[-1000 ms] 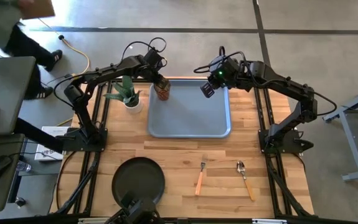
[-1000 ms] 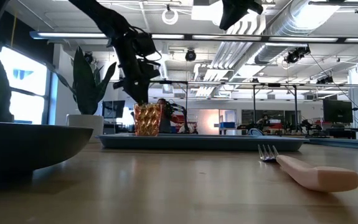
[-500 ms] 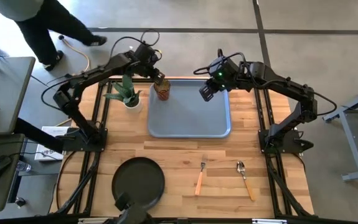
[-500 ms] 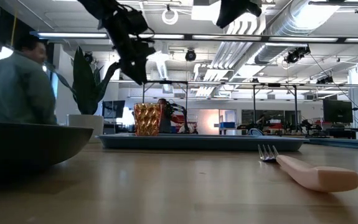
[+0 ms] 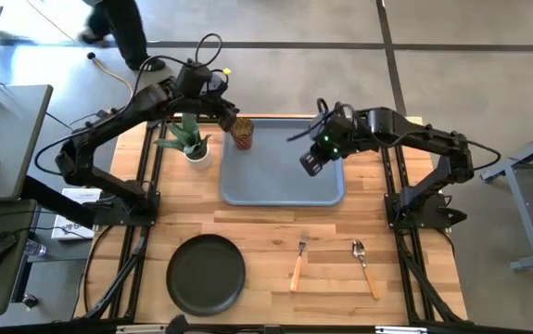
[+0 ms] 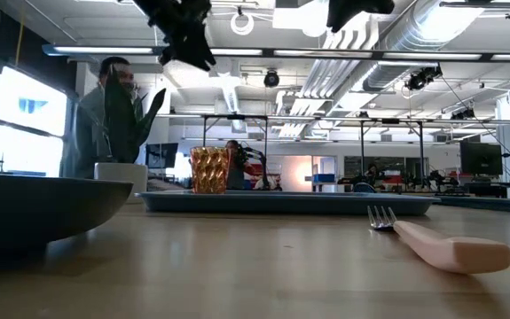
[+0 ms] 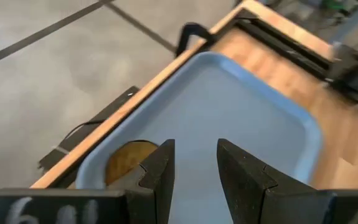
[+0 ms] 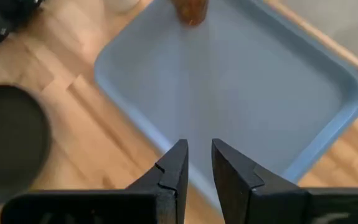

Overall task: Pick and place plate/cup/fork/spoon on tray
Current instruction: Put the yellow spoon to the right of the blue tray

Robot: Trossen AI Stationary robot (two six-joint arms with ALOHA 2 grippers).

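The amber cup (image 5: pixel 241 134) stands upright by its base in the far left corner of the blue-grey tray (image 5: pixel 285 176); it also shows in the low view (image 6: pixel 210 170). My left gripper (image 5: pixel 229 113) hovers open and empty above the cup, a little toward the far left (image 7: pixel 195 152). My right gripper (image 5: pixel 312 163) hovers over the tray's right part, its fingers a narrow gap apart and empty (image 8: pixel 198 152). The dark plate (image 5: pixel 207 272), the fork (image 5: pixel 298 263) and the spoon (image 5: pixel 364 265) lie flat on the table near the front edge.
A white pot with a green plant (image 5: pixel 190 141) stands on the table just left of the tray, close to the cup and my left arm. A person (image 6: pixel 113 97) stands in the room behind the table. Bare wood lies between the tray and the tableware.
My left gripper has gone up and away from the cup toward the far left; the cup stays upright on the tray. My right gripper has moved from the tray's far edge toward the near edge, over the tray. A person has walked past behind the table.
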